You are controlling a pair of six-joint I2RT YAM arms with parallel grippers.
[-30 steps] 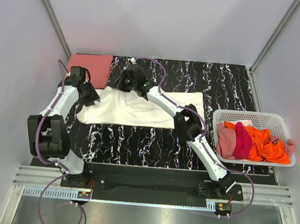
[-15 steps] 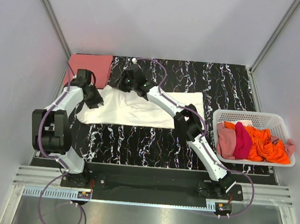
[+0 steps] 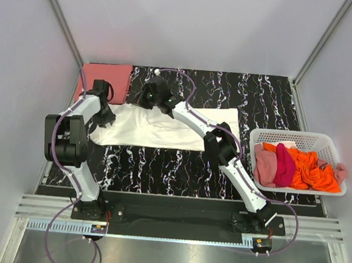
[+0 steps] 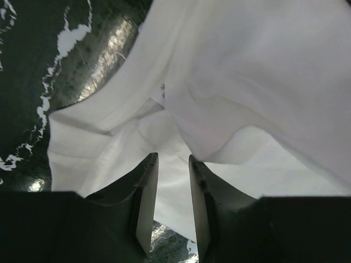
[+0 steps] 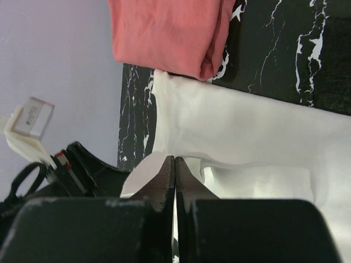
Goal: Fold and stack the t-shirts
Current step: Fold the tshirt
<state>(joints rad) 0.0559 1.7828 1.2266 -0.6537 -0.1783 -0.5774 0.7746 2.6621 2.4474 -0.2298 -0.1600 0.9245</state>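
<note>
Now your left arm [image 3: 65,138] has drawn its elbow in over the surface [image 3: 161,167], while the cream-white t-shirt [image 3: 164,130] lies folded into a long, rumpled strip, just beside the folded salmon-pink t-shirt [image 3: 107,77]. Your right gripper [image 5: 174,161] stays clenched on the white shirt's far edge. Your left gripper [image 4: 172,159] hangs parted over its left end, grasping nothing. You look set for the next fold.

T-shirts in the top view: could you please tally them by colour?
Cream-white t-shirt: 1
Salmon-pink t-shirt: 1
Dusty pink t-shirt: 1
Magenta t-shirt: 1
Orange t-shirt: 1
Total: 5 visible; the heap in the white basket may hide more.
</note>
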